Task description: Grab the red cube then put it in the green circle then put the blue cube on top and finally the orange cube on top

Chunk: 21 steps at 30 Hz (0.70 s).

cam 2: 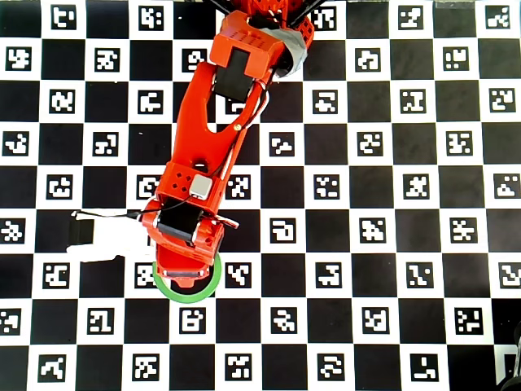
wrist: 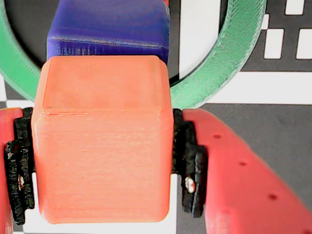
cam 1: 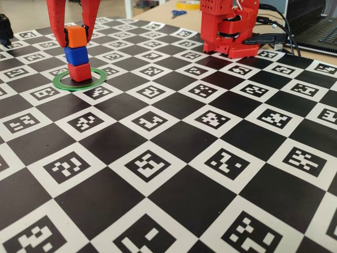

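Black and white squares with little code marks cover your surface (cam 1: 174,158) all over. Your red arm (cam 2: 216,130) reaches across it from the far end, as the overhead view shows, and bends down over the green circle (cam 1: 98,79). That thin ring lies flat near the left side in the fixed view. Inside it stands the red cube (cam 1: 80,72). On top of that sits the blue cube (cam 1: 78,55), about the same size. Your jaws (cam 1: 76,36) are closed on the orange cube (wrist: 102,141), one black pad pressed on each side. It rests right on top of the blue one, so you have three cubes in a stack.
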### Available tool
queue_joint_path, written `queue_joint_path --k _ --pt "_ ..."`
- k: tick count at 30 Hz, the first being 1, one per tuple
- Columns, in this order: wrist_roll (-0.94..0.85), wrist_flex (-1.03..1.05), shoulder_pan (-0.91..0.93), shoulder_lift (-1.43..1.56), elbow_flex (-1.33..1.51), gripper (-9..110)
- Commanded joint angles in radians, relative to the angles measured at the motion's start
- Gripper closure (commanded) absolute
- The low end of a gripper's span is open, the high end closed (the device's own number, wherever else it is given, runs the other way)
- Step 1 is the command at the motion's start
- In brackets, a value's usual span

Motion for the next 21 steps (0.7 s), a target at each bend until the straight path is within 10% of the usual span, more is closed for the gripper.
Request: queue_joint_path --k 1,21 --pt "0.015 -0.009 0.005 0.049 -0.011 82" --pt "0.037 0.061 0.015 0.104 -0.075 58"
